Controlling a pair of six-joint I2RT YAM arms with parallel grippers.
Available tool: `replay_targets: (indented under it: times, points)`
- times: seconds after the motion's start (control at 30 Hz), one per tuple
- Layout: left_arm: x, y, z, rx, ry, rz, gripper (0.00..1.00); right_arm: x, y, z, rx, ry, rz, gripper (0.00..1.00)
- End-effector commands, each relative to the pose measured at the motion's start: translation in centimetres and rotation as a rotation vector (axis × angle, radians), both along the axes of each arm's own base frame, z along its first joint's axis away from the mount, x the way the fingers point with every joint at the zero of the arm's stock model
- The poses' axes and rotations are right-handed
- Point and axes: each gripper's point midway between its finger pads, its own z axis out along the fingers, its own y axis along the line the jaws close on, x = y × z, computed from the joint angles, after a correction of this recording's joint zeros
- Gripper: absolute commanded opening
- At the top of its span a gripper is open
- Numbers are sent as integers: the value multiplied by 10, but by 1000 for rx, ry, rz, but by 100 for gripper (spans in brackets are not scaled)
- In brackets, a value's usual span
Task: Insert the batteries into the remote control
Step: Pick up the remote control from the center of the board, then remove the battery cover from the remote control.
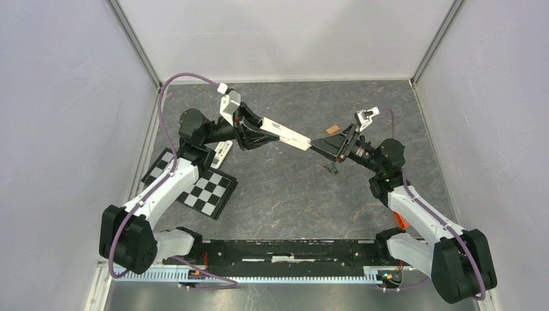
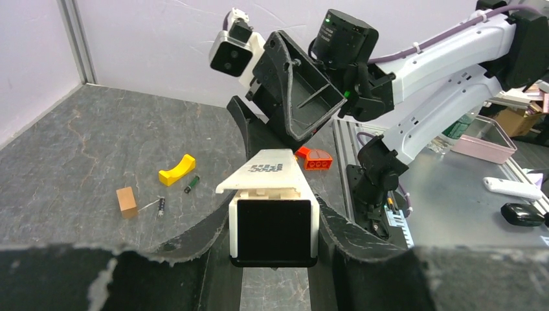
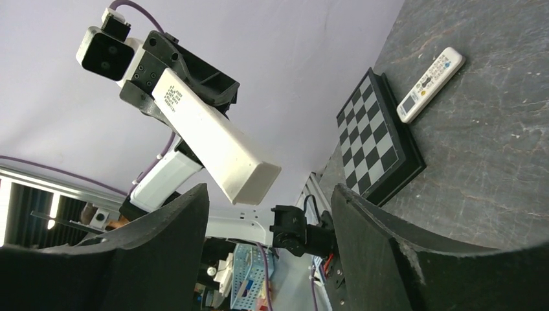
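The remote control (image 1: pixel 222 154) (image 3: pixel 430 84), small and white with rows of buttons, lies face up on the table by the checkerboard. No gripper touches it. Two batteries (image 2: pixel 191 184) (image 2: pixel 161 206) lie loose on the table, seen as a small dark cluster (image 1: pixel 332 168) from above. My left gripper (image 1: pixel 256 133) (image 2: pixel 274 223) is shut on a long white bar (image 1: pixel 285 134) (image 2: pixel 272 194) with a dark end face, held above the table. My right gripper (image 1: pixel 318 146) (image 3: pixel 268 246) faces the bar's free end (image 3: pixel 256 181), open and empty.
A checkerboard (image 1: pixel 197 184) (image 3: pixel 379 142) lies at the left. A brown block (image 1: pixel 332 129) (image 2: pixel 126 201) and a yellow curved piece (image 2: pixel 177 170) sit near the batteries. A red brick (image 2: pixel 314 159) lies by the right arm's base. Walls enclose three sides.
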Motion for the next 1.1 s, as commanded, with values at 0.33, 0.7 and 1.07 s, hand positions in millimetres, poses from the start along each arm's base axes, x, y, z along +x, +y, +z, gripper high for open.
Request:
replay_targets:
  times: [0.33,0.7,1.07]
  points:
    - [-11,0,6,-13,-102,-57,2,1,19,34,16,-71,51,41]
    - [1,0,-6,45,-92,-3,2,1,17,27,-23,-55,41,15]
    - [23,1,-32,129,-48,80,2,7,16,19,-28,-16,11,0]
